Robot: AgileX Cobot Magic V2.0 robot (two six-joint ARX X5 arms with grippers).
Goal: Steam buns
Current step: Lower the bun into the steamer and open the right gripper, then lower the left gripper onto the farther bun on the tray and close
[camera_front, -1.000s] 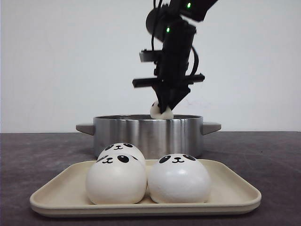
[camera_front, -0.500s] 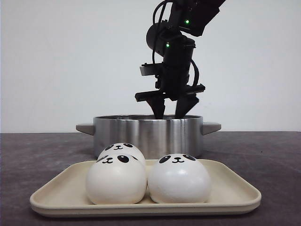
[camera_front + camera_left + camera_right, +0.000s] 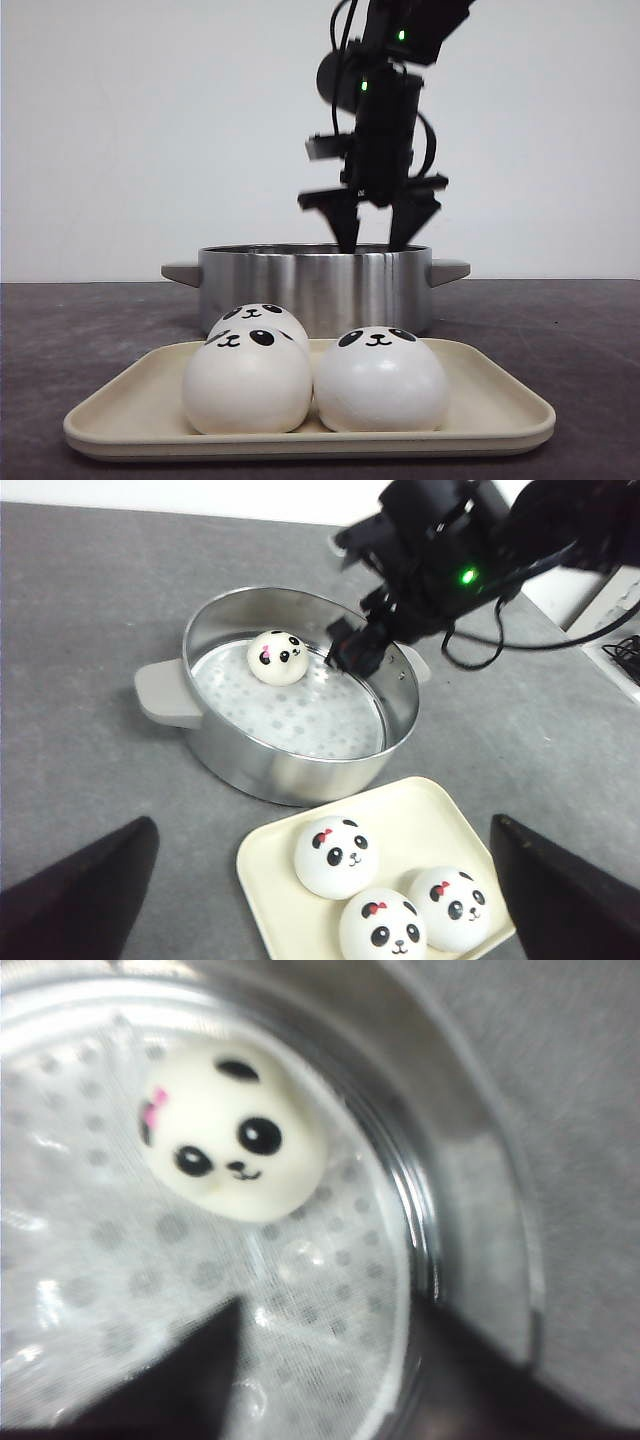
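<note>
Three white panda buns (image 3: 314, 375) sit on a cream tray (image 3: 500, 400) in front of a steel steamer pot (image 3: 315, 285); they also show in the left wrist view (image 3: 337, 855). A fourth bun (image 3: 277, 657) lies free inside the pot on the perforated liner, also in the right wrist view (image 3: 232, 1146). My right gripper (image 3: 374, 240) hangs open and empty just above the pot's rim, right of that bun. My left gripper (image 3: 320, 900) is open and empty, high above the tray, its dark fingertips (image 3: 90, 880) at the frame corners.
The pot (image 3: 290, 695) has grey side handles (image 3: 160, 690) and stands on a dark grey table (image 3: 560, 320). The tray (image 3: 430, 810) lies close in front of it. A white wall is behind. Cables show at the table's right edge (image 3: 625, 650).
My right gripper held a bun over the pot a second ago. It has opened, the bun has dropped into the pot, and the gripper has barely moved.
</note>
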